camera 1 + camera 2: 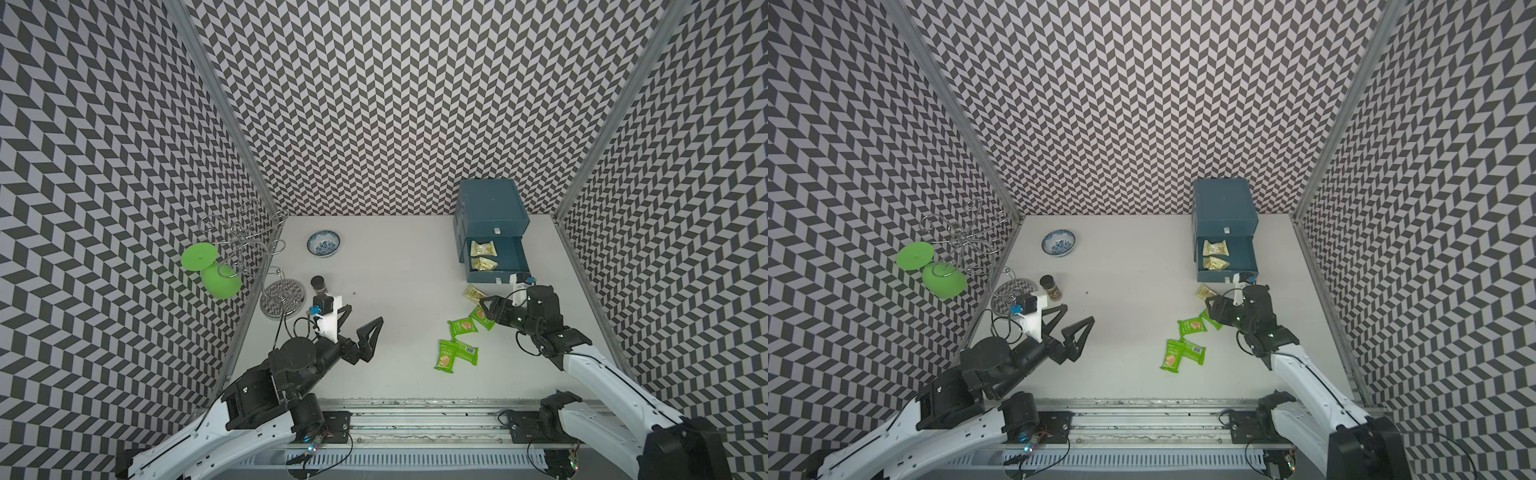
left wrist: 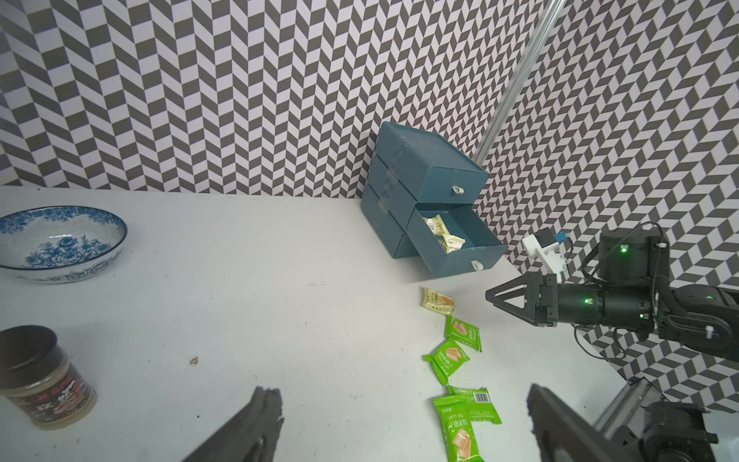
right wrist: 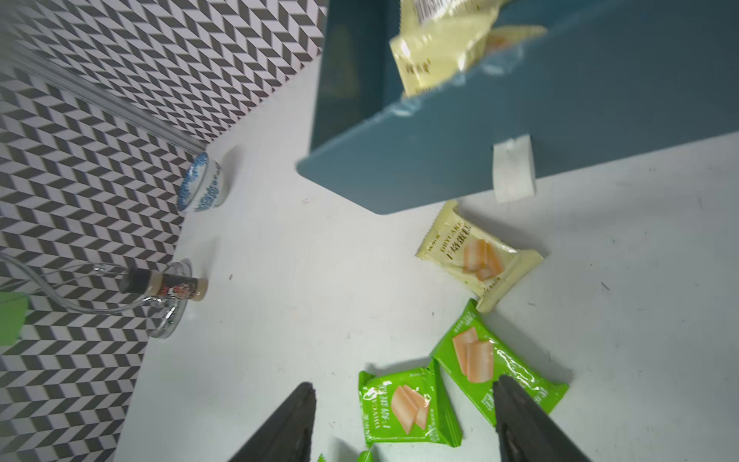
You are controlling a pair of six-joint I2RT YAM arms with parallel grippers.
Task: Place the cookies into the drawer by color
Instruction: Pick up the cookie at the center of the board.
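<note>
Right wrist: right gripper [image 3: 404, 382] spread, empty, over green packets [image 3: 408, 408]; yellow packet [image 3: 478, 258] likely next for drawer [image 3: 400, 176] holding yellows [image 3: 436, 52]. In a top view, left gripper [image 1: 365, 313] spread, idle.

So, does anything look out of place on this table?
One pale yellow packet lies on the table just in front of the open drawer, while two yellow packets sit inside. It looks missed. A small brown speck lies mid-table.

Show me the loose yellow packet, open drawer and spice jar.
loose yellow packet [image 3: 478, 256], right wrist view, middle of its front.
open drawer [image 1: 510, 252], in a top view, bare floor.
spice jar [image 2: 52, 402], left wrist view, its label.
</note>
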